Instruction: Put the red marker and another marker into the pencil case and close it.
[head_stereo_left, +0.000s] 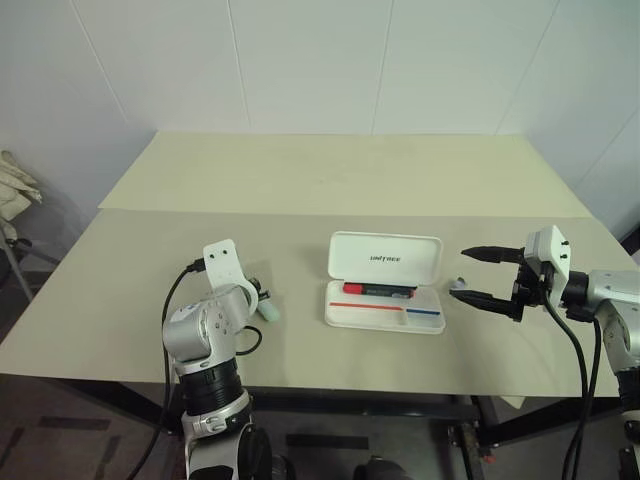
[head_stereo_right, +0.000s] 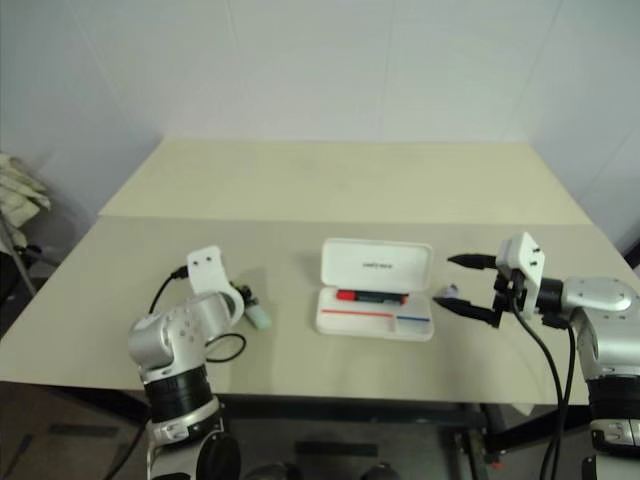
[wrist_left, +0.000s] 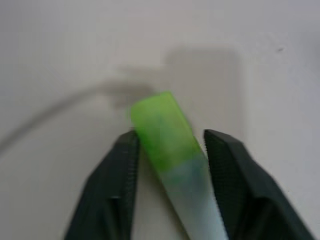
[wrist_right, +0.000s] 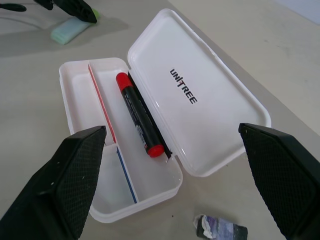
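Lower left of the left eye view: the left gripper (wrist_left: 170, 165) points down at the table (head_stereo_left: 300, 180). Its two black fingers (wrist_left: 112, 185) straddle the green highlighter (wrist_left: 167, 132). In the left wrist view the green cap sits between the fingertips and the pale mint body runs back between the fingers. The jaws stand close on both sides, but the view is blurred, so I cannot tell whether they press the highlighter or merely flank it. In the left eye view the highlighter's pale end (head_stereo_left: 269, 312) pokes out just right of the gripper, lying on the table.

Centre of the frame: the white pencil case (head_stereo_left: 385, 258) lies open on the table, lid tilted back, dark lettering on the lid's inner face. The red marker (head_stereo_left: 380, 290) lies inside the tray along the hinge side, black barrel with red ends. A thin divider with a red-and-blue top edge is built into the tray's front part, parallel to the marker.

Right of the case: a small dark scrap (wrist_right: 220, 229) lies on the table near the case's right end; what it is cannot be made out.

Right of the frame: the right gripper (head_stereo_left: 478, 274) hangs above the table just right of the case, pointing toward it, jaws spread wide and empty.
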